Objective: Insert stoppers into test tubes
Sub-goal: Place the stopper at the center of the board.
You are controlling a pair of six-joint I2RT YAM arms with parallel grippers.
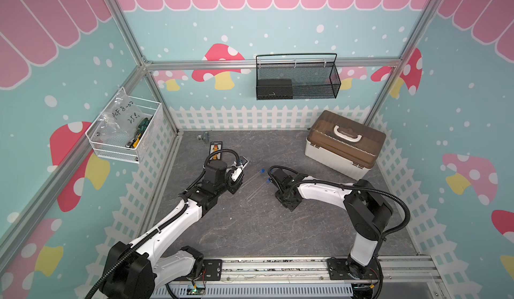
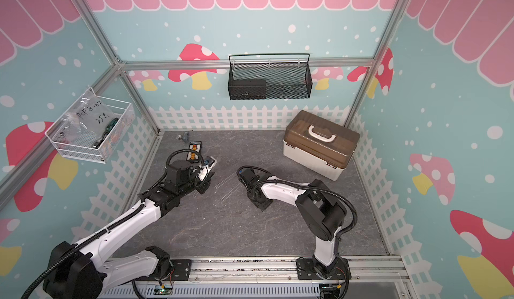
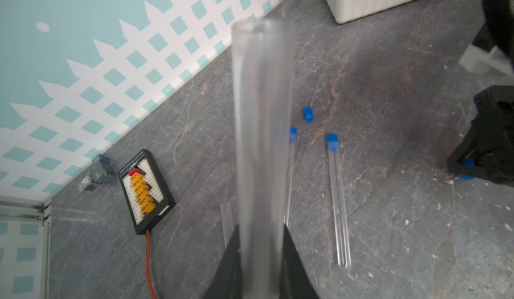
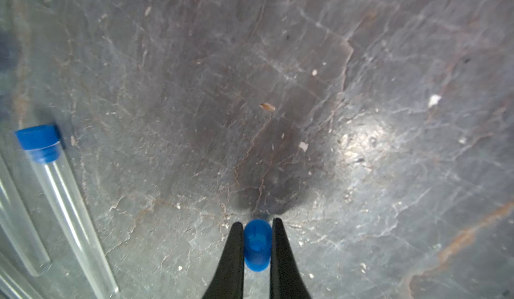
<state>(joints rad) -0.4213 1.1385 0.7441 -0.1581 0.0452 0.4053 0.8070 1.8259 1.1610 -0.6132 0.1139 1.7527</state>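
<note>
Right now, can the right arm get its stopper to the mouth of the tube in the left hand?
Probably yes: the right hand, shut on a stopper, is near the held tube, whose mouth is open; only flat-lying tubes lie between them.

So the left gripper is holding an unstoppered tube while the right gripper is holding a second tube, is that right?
Not quite: the right gripper is shut on a blue stopper, as the right wrist view shows. The left gripper holds an unstoppered tube.
</note>
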